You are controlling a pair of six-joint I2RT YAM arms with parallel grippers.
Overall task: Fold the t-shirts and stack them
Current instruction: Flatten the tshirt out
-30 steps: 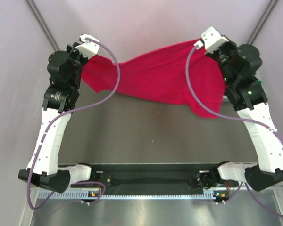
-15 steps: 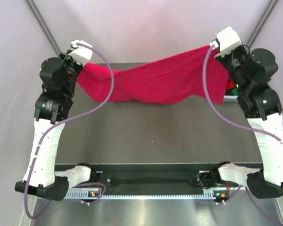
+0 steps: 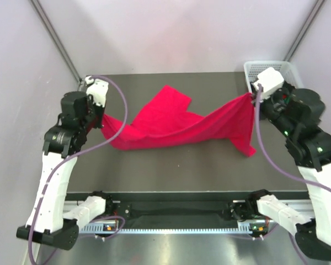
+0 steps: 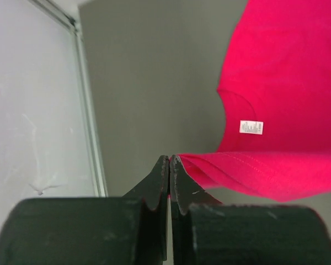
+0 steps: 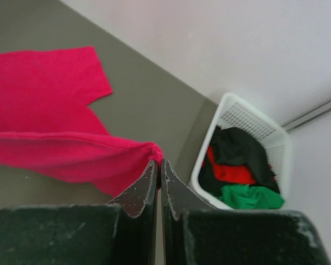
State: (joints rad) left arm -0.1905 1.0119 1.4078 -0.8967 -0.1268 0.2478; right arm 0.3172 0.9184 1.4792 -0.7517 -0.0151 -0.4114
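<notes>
- Left claw (image 3: 103,117) and right claw (image 3: 252,95): both clenched, each nipping a fold of the crimson-pink t-shirt (image 3: 176,124) at the very fingertips.
- In the wrist views, same story: left claw (image 4: 169,160) and right claw (image 5: 157,162) with jaws pressed together and pink cloth caught at the tip.
- Changed within the last second: no longer stretched high in the air between the claws. Now lowered, with the far part spread on the table (image 3: 182,165) beyond the claws and one sleeve flung out ahead.
- Gripped edge strung between the two claws, well off the surface; a loose corner hanging below the right claw.
- Ahead of the left claw: neck opening and white label (image 4: 251,127) facing up.
- For the task: probably the lay-flat step, still mid-swing. No fold made yet, and rumpled, twisted cloth between the claws likely to need a pull or smoothing first.
- Beyond and to the right of the right claw: white mesh basket (image 5: 231,110) holding a black shirt (image 5: 240,146), a red shirt (image 5: 226,172) and a green shirt (image 5: 248,196), all yet to be folded.
- Arms: both drawn down and back from the raised reach, elbows bowed outward, wrists turned in toward each other, claws angled down at the table.
</notes>
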